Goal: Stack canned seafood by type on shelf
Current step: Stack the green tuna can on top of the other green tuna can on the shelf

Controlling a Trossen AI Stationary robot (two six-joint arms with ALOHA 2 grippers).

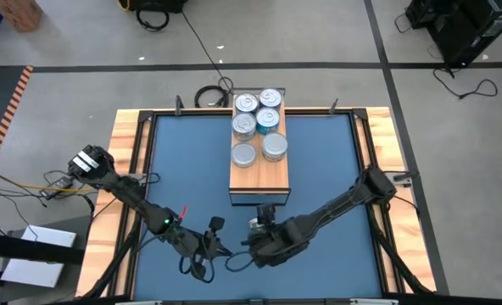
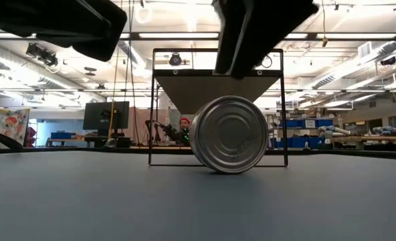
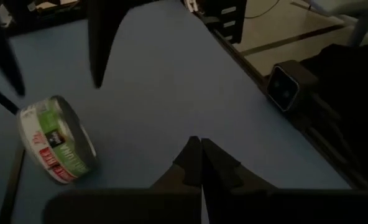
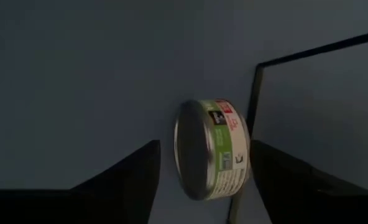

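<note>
Blue mat [image 1: 183,161], tin [image 2: 229,134] on edge

The shelf [image 1: 260,176] stands at the middle of the worktop [image 1: 183,161], reaching to its far edge; six tins [image 1: 259,124] sit on the shelf's far half in two rows. One tin [image 2: 229,134] stands on its edge on the worktop just before the shelf's near end; the right hand [image 1: 264,222] hangs over it with fingers apart, and the left hand [image 1: 215,224] lies just left of it, fingers together.

Bright ceiling strip lights [image 2: 184,35] glare in the low view; both wrist views are dim.
</note>
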